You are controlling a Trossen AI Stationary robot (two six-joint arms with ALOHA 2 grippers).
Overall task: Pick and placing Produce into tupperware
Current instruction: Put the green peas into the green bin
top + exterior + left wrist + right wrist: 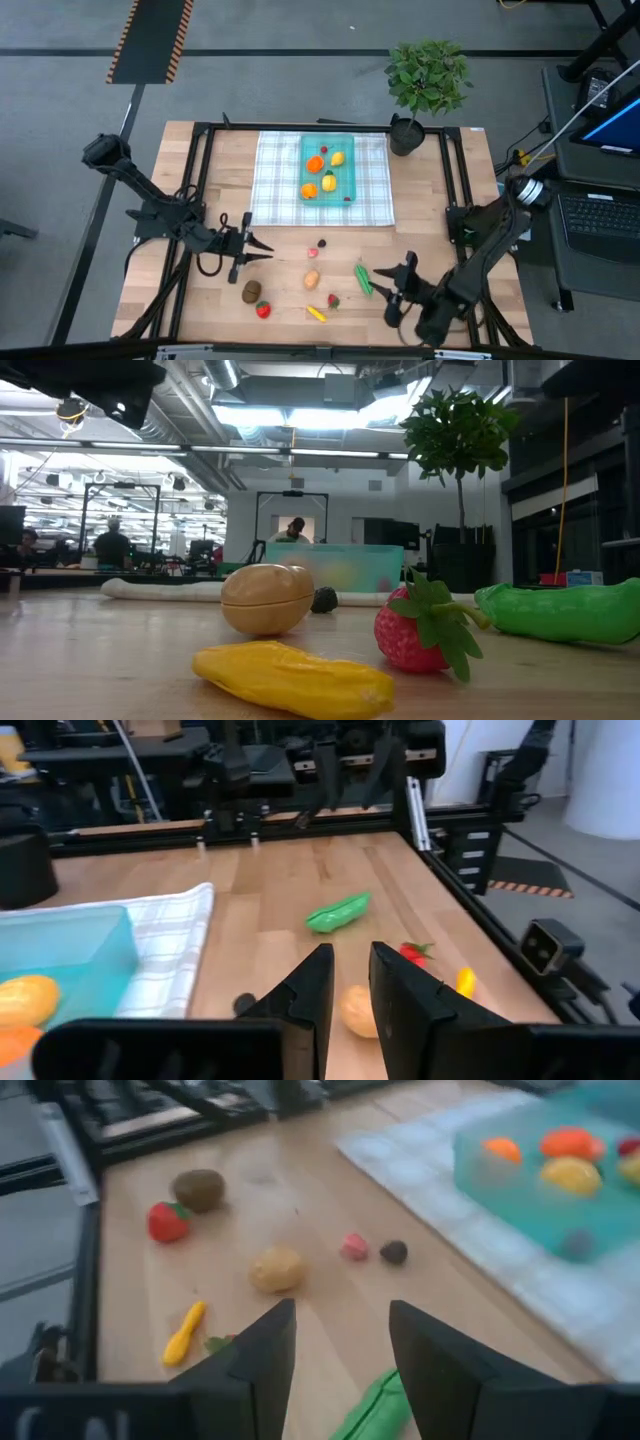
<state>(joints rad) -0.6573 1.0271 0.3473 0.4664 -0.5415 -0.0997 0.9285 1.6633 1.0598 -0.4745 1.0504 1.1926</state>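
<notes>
The teal tupperware (349,147) sits on a white-and-grey checked cloth (275,180) and holds oranges and lemons. Loose produce lies on the wood near the table's near edge: green cucumber (363,278), tan potato (312,278), kiwi (251,291), strawberry (263,309), a yellow piece (316,313), a dark cherry (322,241). My right gripper (378,283) is open just right of the cucumber; in its wrist view the cucumber (370,1405) shows low between the fingers (342,1315), untouched as far as I see. My left gripper (266,248) is nearly closed, left of the loose produce, pointing at the potato (358,1010).
A leafy potted plant (425,85) stands at the cloth's far right corner. Black frame rails (455,190) run along both table sides. Bare wood lies between the two grippers around the loose pieces. In the low view, people sit at desks in the room beyond the table.
</notes>
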